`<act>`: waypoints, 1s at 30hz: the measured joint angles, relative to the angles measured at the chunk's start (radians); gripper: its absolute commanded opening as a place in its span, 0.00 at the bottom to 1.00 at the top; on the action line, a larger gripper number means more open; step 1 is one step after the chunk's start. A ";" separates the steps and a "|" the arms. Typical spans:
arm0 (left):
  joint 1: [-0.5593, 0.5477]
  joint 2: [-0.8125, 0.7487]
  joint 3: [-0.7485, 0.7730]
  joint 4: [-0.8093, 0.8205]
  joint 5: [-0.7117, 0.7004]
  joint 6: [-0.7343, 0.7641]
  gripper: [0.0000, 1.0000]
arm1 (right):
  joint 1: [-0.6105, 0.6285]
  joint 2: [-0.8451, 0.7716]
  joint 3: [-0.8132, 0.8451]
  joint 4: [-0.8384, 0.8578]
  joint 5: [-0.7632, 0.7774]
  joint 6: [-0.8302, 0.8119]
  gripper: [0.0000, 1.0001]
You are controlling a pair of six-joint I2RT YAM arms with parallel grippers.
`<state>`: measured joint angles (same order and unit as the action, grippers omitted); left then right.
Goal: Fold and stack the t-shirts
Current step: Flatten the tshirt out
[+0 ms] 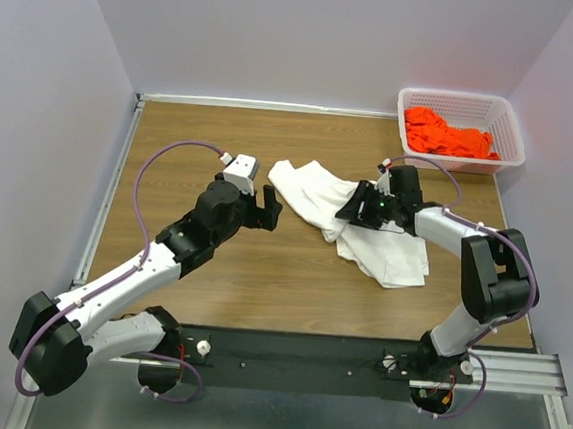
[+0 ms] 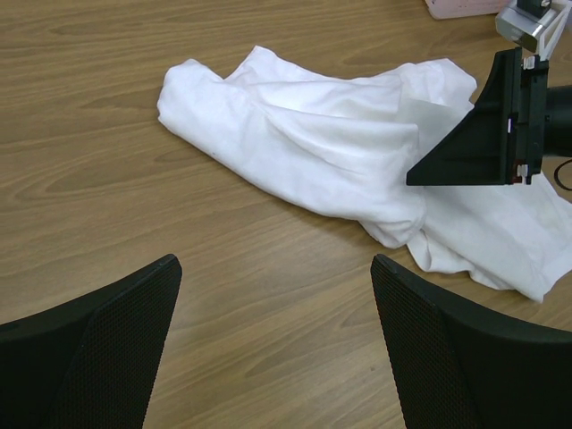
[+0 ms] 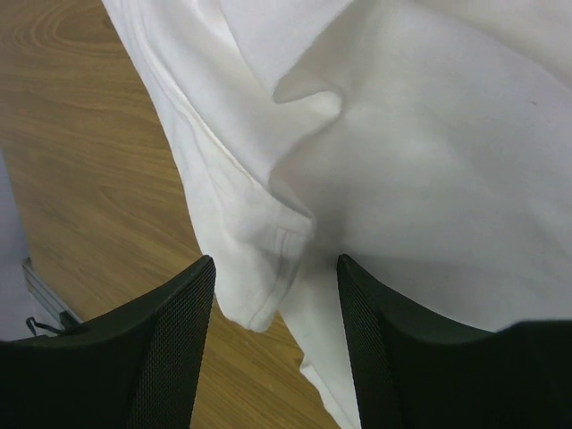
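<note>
On the wooden counter [image 1: 260,283], near its middle, the white t-shirt [image 1: 309,188] lies unfolded in a loose, rumpled heap, a thick rolled part reaching to the far left and a flatter flap spreading to the near right; its cloth is creased and doubled over itself, and which part is sleeve or collar cannot be told; the left pincer [image 1: 267,211] hovers just beside the shirt's left end, apart from the cloth, with bare wood beneath it, and its two black fingers [image 2: 107,349] stand spread wide, holding nothing; the right pincer [image 1: 353,212] sits over the middle of the white t-shirt, pointing left and downward; seen from its own wrist, its fingers [image 3: 152,357] are parted, and a hemmed edge of the white cloth runs under the gap between them, though whether the tips touch the fabric I cannot tell; as far as the views show, that pincer has no cloth pinched in it; at the far right corner of the counter stands a white lattice basket [image 1: 513,129], well apart from the white t-shirt; the orange-red t-shirt [image 1: 444,136] lies bunched inside it, covering much of its floor and leaning towards its left side; pale walls [image 1: 282,33] enclose the counter at the back and along both sides.
</note>
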<state>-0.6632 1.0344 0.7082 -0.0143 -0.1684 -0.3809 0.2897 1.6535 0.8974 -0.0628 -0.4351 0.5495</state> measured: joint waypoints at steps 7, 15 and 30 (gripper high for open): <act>0.000 -0.023 0.000 -0.041 -0.023 -0.017 0.95 | 0.000 0.058 0.027 0.068 -0.079 0.027 0.28; 0.000 -0.043 0.000 -0.090 -0.058 -0.032 0.95 | 0.053 0.066 0.172 0.074 -0.139 0.074 0.01; 0.000 -0.222 0.023 -0.230 -0.157 -0.108 0.95 | 0.373 0.547 0.993 0.109 -0.136 0.182 0.52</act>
<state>-0.6632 0.8127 0.7311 -0.2440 -0.3256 -0.4889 0.6632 2.2002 1.8904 0.0467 -0.5709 0.7315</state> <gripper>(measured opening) 0.946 0.368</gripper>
